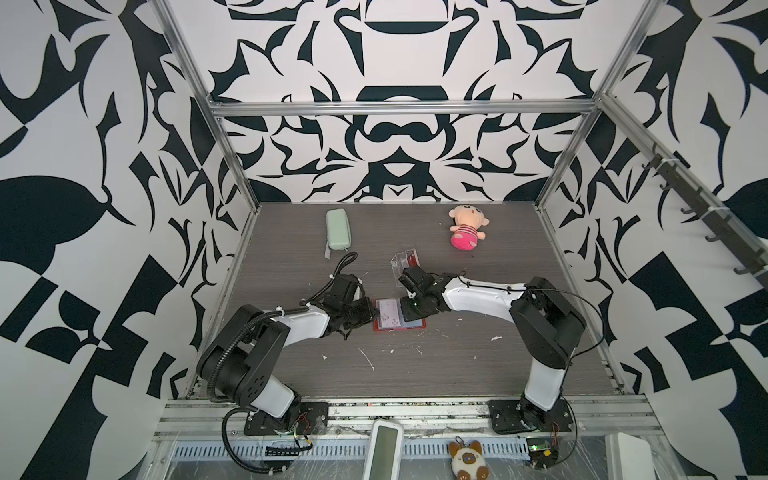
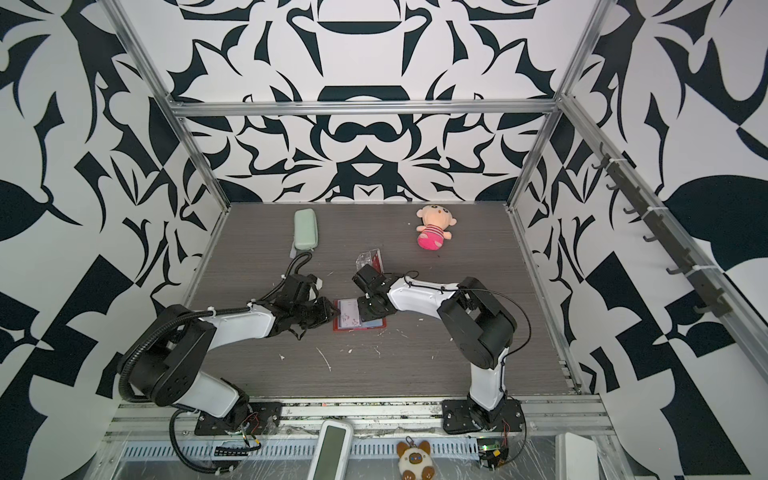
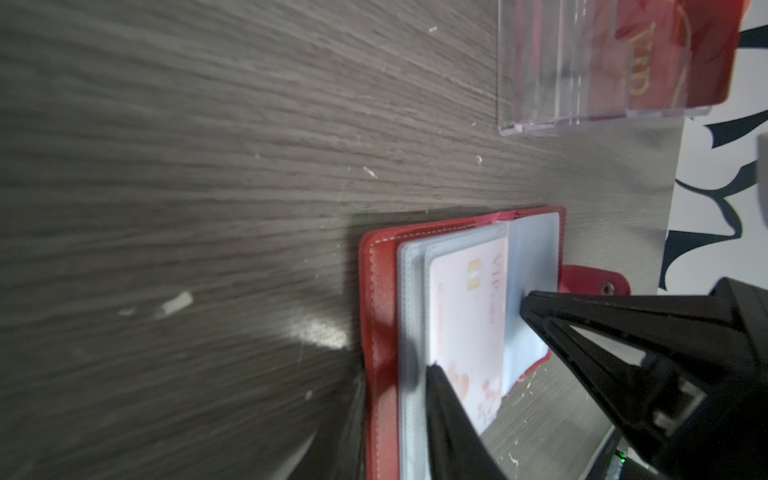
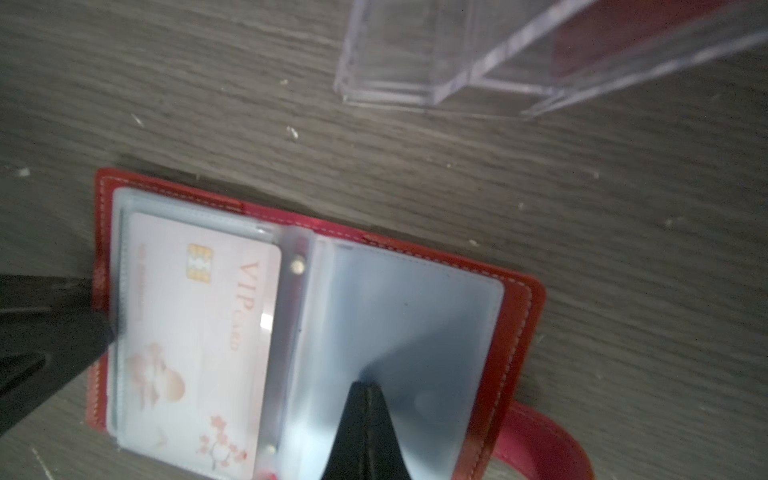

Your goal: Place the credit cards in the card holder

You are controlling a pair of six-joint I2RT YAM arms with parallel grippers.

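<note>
While the card holder (image 1: 399, 329) lies open on the surface (image 1: 457, 365) in both top views, both arms are extended inward over it, with the left hand (image 1: 369, 316) at its left edge and the right hand (image 1: 405, 317) upon its right page. In the left wrist view, one finger (image 3: 444, 415) is laid on the sleeved pale card (image 3: 469, 324); that hand is partly parted. In the right wrist view, the right hand (image 4: 365, 399) is seen closed, its tip pressed on the blank sleeve (image 4: 415, 311).

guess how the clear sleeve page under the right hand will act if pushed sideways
Probably floppy: the sleeve page is thin film bound along one edge, so it would likely buckle or flip rather than slide. Its sheen suggests it is slick. The card holder looks light and might skid unless pinned.
</note>
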